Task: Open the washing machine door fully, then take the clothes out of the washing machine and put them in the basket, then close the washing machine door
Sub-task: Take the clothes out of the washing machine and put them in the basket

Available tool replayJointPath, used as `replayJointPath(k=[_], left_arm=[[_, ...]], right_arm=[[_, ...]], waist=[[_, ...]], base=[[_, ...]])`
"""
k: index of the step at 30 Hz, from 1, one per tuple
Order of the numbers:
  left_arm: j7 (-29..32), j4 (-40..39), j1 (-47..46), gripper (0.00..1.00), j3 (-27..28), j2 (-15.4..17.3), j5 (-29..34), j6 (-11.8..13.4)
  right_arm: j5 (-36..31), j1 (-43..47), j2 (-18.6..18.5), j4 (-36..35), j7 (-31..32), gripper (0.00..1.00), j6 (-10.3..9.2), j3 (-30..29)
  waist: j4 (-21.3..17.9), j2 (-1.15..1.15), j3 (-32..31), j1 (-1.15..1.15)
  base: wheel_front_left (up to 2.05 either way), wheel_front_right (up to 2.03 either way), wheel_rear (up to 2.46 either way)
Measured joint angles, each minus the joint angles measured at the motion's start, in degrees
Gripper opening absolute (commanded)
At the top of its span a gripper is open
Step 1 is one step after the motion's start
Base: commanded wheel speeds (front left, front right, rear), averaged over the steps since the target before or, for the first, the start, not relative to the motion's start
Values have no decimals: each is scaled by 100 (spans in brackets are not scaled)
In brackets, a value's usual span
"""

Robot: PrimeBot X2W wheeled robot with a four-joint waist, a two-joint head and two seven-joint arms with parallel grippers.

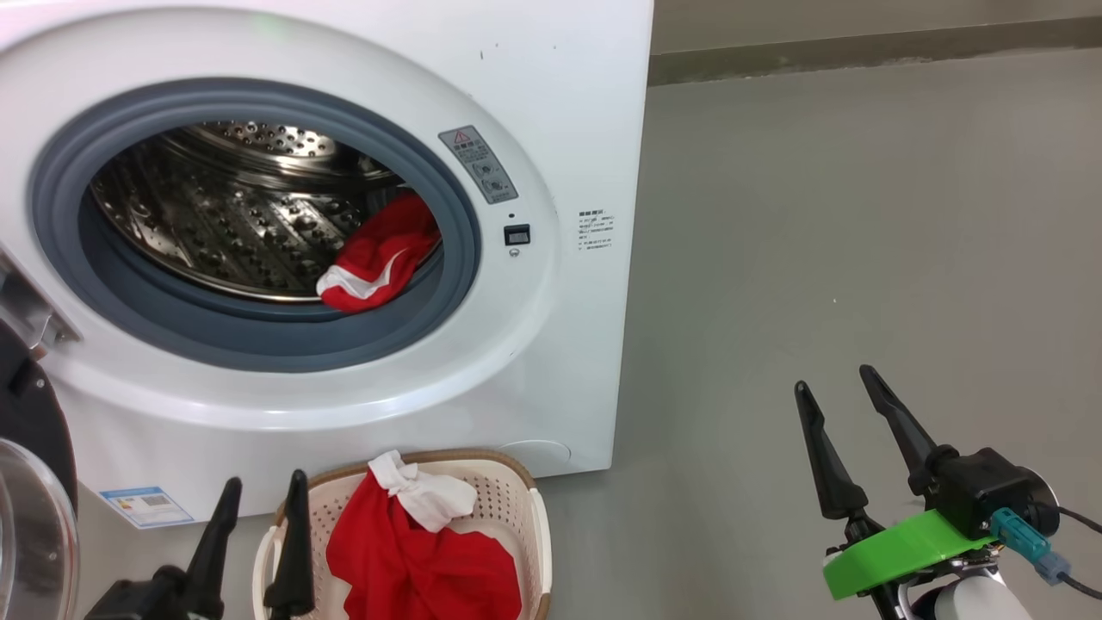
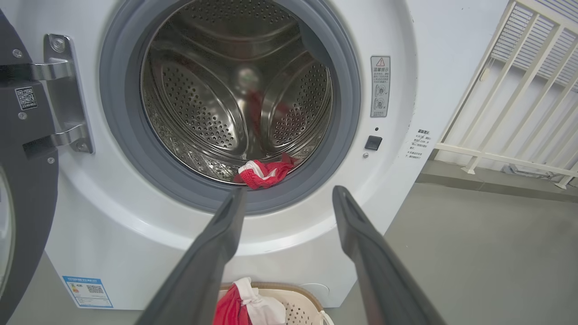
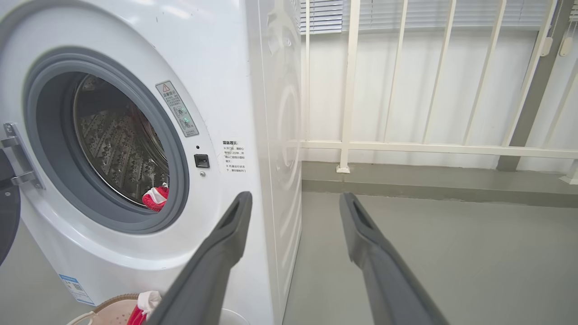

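The white washing machine point(image 1: 551, 103) stands open, its door point(image 1: 30, 482) swung out at the far left. One red garment with white stripes point(image 1: 379, 254) lies at the drum's front right, draped on the grey rubber ring; the left wrist view shows that garment point(image 2: 266, 174) just beyond my fingers. Another red and white garment point(image 1: 413, 542) lies in the basket point(image 1: 516, 486) on the floor below the opening. My left gripper point(image 1: 263, 491) is open and empty beside the basket's left end. My right gripper point(image 1: 835, 383) is open and empty over bare floor to the right.
Grey floor point(image 1: 861, 215) spreads to the right of the machine. A white railing point(image 3: 406, 146) and a low grey kerb point(image 3: 429, 189) run behind. The door's hinge bracket point(image 2: 63, 90) sits left of the opening. A blue label point(image 1: 146, 506) marks the machine's lower left corner.
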Motion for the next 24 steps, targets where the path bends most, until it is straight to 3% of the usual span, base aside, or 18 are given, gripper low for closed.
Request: replayJointPath(k=[24], left_arm=[[0, 26, 192, 100, 321, -276, 177, -118]], right_arm=[[-105, 195, 1, -21, 0, 100, 0, 14]], waist=[[-10, 0, -89, 0]], base=[[0, 0, 0]])
